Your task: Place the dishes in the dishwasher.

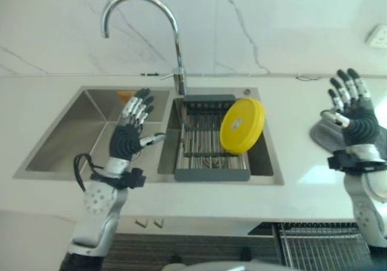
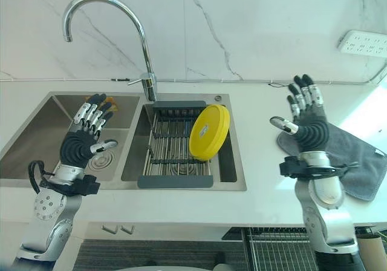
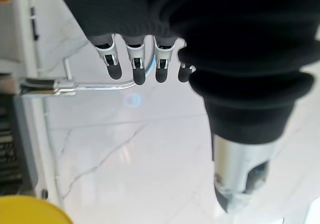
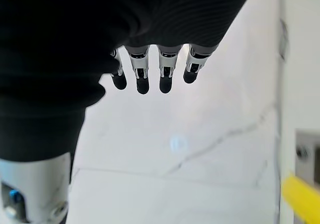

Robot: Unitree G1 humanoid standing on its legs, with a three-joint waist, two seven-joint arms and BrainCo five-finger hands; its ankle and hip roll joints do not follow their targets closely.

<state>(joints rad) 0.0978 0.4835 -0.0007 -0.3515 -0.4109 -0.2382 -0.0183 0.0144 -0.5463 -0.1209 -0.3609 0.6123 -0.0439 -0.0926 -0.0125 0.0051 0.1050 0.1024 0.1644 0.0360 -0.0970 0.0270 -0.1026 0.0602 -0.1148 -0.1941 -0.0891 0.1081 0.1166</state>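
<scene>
A yellow plate (image 1: pixel 242 126) leans on edge in the grey dish rack (image 1: pixel 208 139) set in the right sink basin (image 2: pixel 227 162); its rim also shows as a yellow plate (image 3: pixel 30 211) edge in the left wrist view. My left hand (image 1: pixel 128 133) is raised over the left basin, left of the rack, open and holding nothing. My right hand (image 2: pixel 308 123) is held up over the counter to the right of the sink, fingers (image 4: pixel 142 74) straight, empty, well apart from the plate.
A tall chrome faucet (image 1: pixel 172 35) arches over the sink from behind the rack. The left basin (image 1: pixel 78 132) holds a small orange item at its back. A grey cloth (image 2: pixel 357 159) lies on the counter under my right hand. A wire dishwasher rack (image 1: pixel 320 247) shows below the counter.
</scene>
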